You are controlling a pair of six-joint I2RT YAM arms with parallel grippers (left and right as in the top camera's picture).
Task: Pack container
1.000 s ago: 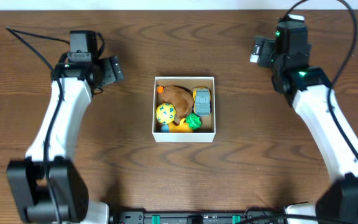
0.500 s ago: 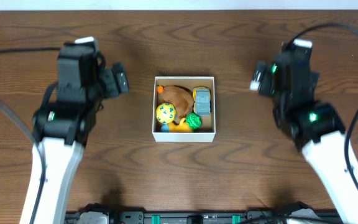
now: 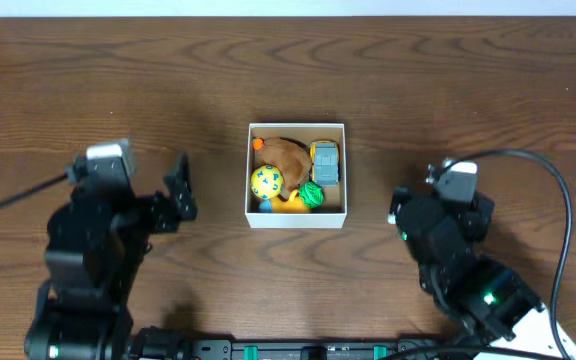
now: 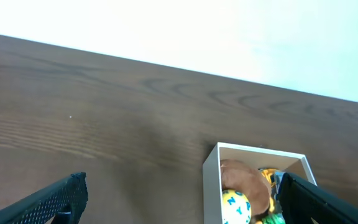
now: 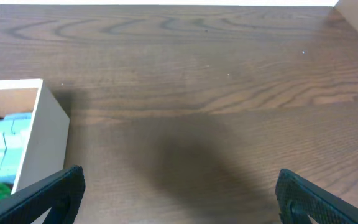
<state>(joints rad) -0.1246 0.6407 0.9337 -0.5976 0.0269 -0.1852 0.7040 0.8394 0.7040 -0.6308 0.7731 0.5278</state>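
Observation:
The container [image 3: 255,216] is a small white-walled cardboard box at the table's middle. It holds a brown plush toy [image 3: 286,152], a yellow ball with blue letters [image 3: 266,182], a grey-blue toy car [image 3: 324,163], a green toy [image 3: 312,194] and an orange-yellow toy [image 3: 288,205]. The container also shows in the left wrist view [image 4: 211,177] and the right wrist view [image 5: 42,134]. My left gripper [image 3: 180,188] is open and empty, left of the container. My right gripper [image 3: 396,210] is open and empty, right of the container, over bare wood.
The brown wooden table [image 3: 448,90] runs to a white edge at the back. Black cables [image 3: 558,200] trail from both arms. The arm bases sit at the table's front edge.
Both arms have drawn back toward the front of the table, away from the far side. The container and its toys have not moved.

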